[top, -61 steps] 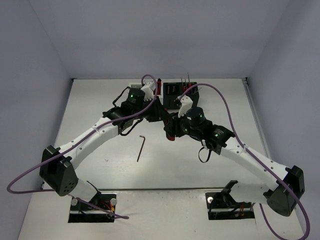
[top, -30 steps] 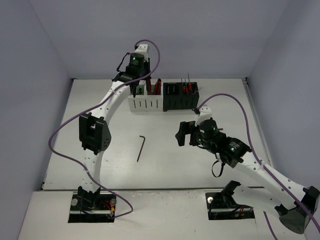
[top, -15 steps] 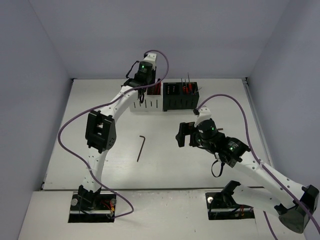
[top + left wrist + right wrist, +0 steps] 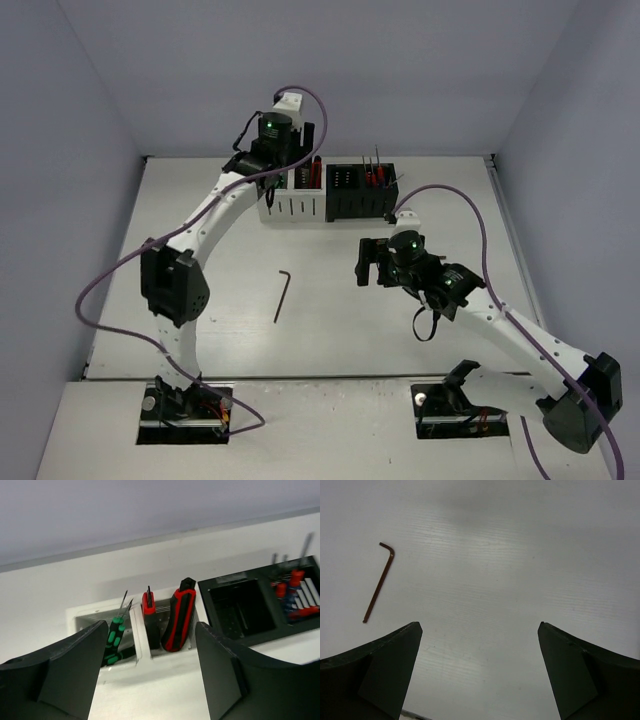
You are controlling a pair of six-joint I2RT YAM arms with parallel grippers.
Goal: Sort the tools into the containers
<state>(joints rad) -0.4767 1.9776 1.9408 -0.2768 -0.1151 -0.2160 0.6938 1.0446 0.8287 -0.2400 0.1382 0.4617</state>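
Left hand (image 4: 151, 630) is hanging above the white box (image 4: 165, 664) at the far edge of the surface (image 4: 200, 260). Its fingers are spread wide with nothing between them. From up there I can see both of the box's 2 compartments. The green screwdrivers (image 4: 116, 635) lean in the left one. The red-and-black utility knife stands in the right one, with a slimmer red-handled tool (image 4: 148, 605) just beside it.

The black box (image 4: 250, 636) sits right next to the white one on its right side. The red and blue screwdrivers (image 4: 295, 590) stick up out of its right compartment.

Right hand (image 4: 478, 625) hovers over bare surface nearer the middle, fingers wide apart too, gripping nothing. The hex key (image 4: 377, 582) lies flat on the surface off to that hand's left. Its bent end points toward the boxes and it's well apart from both of them, so that 1 isn't in a container yet.
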